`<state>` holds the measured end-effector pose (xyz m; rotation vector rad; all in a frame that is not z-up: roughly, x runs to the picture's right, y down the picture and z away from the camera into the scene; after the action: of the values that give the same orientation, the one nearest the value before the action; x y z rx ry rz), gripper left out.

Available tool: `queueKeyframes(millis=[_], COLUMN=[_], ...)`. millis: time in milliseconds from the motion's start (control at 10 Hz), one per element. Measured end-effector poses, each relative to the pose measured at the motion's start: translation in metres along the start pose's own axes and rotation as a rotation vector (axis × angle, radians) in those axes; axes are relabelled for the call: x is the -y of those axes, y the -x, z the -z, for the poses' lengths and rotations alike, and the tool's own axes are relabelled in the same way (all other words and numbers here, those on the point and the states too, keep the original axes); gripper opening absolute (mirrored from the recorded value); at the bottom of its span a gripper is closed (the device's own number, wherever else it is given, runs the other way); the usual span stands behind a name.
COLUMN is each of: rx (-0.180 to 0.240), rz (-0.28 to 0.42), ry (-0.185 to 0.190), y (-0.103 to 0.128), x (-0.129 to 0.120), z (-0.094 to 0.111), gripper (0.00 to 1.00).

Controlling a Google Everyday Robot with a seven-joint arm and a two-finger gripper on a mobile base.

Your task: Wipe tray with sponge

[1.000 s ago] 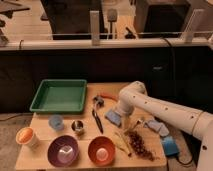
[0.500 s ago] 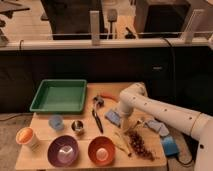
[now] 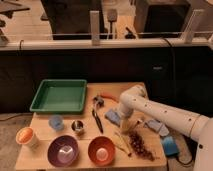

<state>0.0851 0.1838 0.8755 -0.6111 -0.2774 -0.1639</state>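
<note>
Camera view looks down on a wooden table [image 3: 39, 118], where the white arm [image 3: 165, 117] stretches in from the right side and bends down over the middle of the table. Its gripper [image 3: 127, 128] points downward, close above the wood, and the fingers are spread apart, released, not closed on any thing. Far to the left of the fingers, and further back, lies the green tray [image 3: 59, 95] — flat on the table and well apart from them. Nearer to the camera, left of the fingers, stand a purple bowl [image 3: 63, 150] and an orange bowl [image 3: 101, 149]. To the right of the fingers a grey-blue cloth [image 3: 158, 127] lies near them. The sponge [image 3: 113, 117] (a small light-blue block) lies just beside the fingers on their left — whether it touches them I cannot tell.
</note>
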Motion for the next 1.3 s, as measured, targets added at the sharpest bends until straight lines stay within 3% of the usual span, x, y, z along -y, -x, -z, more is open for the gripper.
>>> queueKeyframes(millis=[400,800,900,1000,1200,1300], rx=[0.019,0.023,0.023,0.023,0.022,0.022], rz=[-0.040,-0.049,-0.050,-0.052,-0.047,-0.046], ry=[-0.010,-0.008,-0.009,-0.009,-0.005,-0.005], y=[-0.0018,-0.0035,-0.0041,-0.0048,-0.0042,-0.0041], x=[-0.0030,-0.0079,-0.0079,-0.0082,-0.0092,-0.0094], z=[-0.0069,-0.0066,-0.0051,-0.0032,0.0000,0.0003], gripper=[0.80,0.50,0.47,0.48,0.65,0.68])
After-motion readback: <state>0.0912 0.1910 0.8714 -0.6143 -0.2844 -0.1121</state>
